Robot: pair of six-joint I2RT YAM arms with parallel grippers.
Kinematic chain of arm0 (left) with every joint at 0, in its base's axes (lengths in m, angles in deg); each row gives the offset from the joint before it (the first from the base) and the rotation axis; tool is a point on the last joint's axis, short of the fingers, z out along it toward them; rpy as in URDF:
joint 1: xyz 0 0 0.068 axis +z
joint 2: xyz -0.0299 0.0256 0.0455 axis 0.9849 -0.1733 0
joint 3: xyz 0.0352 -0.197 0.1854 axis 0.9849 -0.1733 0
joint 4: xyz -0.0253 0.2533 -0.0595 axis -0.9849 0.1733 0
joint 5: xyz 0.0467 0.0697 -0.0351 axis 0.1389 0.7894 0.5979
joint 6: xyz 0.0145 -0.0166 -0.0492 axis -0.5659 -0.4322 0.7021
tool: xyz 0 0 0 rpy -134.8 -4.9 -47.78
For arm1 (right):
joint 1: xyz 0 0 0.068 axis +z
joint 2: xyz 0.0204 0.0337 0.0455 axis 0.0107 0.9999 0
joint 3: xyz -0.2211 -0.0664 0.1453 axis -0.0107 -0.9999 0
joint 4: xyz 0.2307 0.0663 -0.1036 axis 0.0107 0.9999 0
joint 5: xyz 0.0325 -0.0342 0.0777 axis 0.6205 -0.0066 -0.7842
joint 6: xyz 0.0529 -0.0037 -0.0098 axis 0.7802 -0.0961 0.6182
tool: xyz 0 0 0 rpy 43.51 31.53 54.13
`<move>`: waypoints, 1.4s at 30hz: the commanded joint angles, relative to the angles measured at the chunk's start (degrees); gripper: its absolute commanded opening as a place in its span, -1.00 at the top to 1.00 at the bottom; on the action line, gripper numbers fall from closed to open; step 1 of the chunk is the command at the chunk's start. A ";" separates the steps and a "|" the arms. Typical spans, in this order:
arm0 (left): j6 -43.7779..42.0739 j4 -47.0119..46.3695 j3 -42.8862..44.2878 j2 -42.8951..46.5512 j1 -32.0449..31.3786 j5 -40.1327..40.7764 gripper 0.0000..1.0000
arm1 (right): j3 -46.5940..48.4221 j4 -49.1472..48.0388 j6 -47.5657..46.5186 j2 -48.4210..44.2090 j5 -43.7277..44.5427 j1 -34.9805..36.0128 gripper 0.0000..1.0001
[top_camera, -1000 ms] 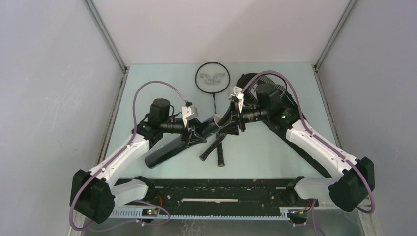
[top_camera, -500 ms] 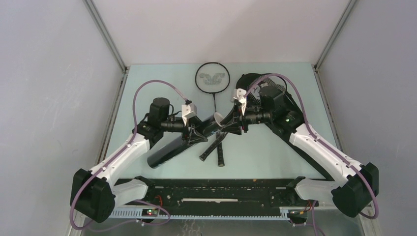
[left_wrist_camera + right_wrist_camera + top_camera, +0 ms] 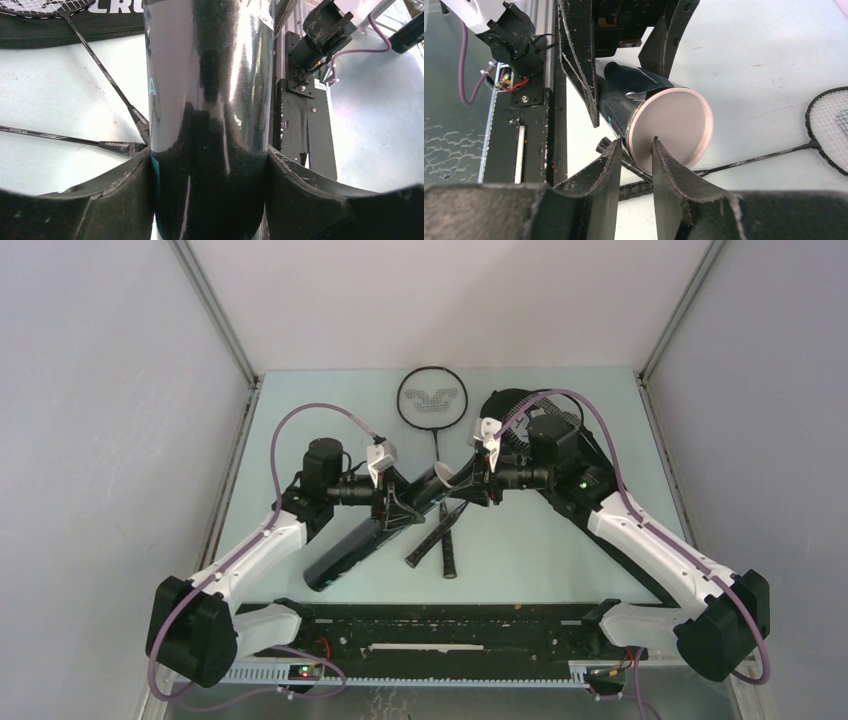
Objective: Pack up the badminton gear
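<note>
**Left gripper** (image 3: 392,508): jaws set wide and clamped on the tube (image 3: 210,90), one finger (image 3: 100,200) pressed flat on each side of the glossy black barrel. The tube is held at a slant, its capped end raised toward the right arm and its other end low near the table (image 3: 560,540) on the left-arm side.

**Right gripper** (image 3: 634,150): fingers (image 3: 599,185) stand close together with a narrow gap, straddling the lower rim of the tube's pale round cap (image 3: 674,125). Whether they press on the rim cannot be told.

**Rackets**: one racket (image 3: 432,400) lies with its head at the far side of the table and its shaft running toward the arms. The second racket (image 3: 545,410) has its head on the bag (image 3: 500,405) beside the right arm. Both handles lie on the table beneath the raised tube.

**Lettering**:
- White "CROSSWAY" is printed on each racket shaft just above the handle, in the left wrist view.
- White "CRO" is readable on the bag at the top edge of that view, the rest cut off.
- A teal mark on the tube's side is too partial to read.
</note>
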 commanded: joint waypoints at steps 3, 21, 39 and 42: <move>8.27 -19.25 0.99 0.19 0.89 0.24 0.99 | -2.82 6.03 1.42 1.88 -5.62 4.43 0.28; 10.45 -21.61 1.36 -1.32 2.18 4.98 0.99 | -3.50 5.93 -1.59 1.77 -3.76 8.86 0.16; 17.64 -27.86 1.09 -2.93 4.49 4.64 1.00 | -3.52 8.22 -6.10 3.15 0.54 14.56 0.13; 19.34 -29.61 0.78 -3.35 5.16 4.40 0.99 | -3.50 8.60 -7.02 3.70 1.61 16.19 0.13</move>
